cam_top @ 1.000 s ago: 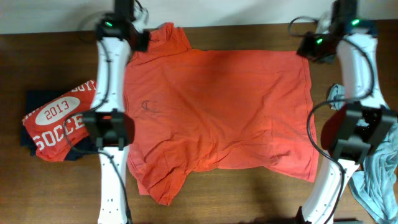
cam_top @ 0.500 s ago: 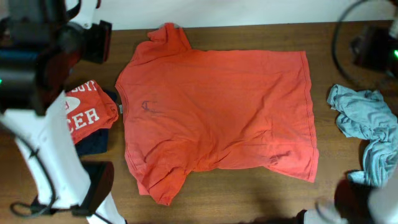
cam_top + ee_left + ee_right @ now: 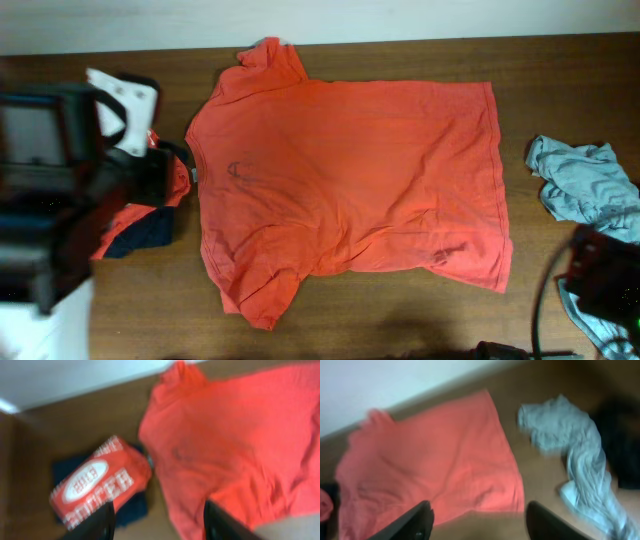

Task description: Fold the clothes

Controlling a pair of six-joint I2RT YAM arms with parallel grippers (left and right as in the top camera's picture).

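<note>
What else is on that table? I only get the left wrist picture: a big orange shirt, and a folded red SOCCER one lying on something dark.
Observer: A crumpled pale grey-blue shirt lies past the orange shirt's hem, apart from it.
Operator: Is the orange one folded at all?
Observer: No. The overhead view shows it spread flat, with both sleeves out.
Operator: What about the other arm's gripper?
Observer: The right gripper is open, with nothing between its fingers.
</note>
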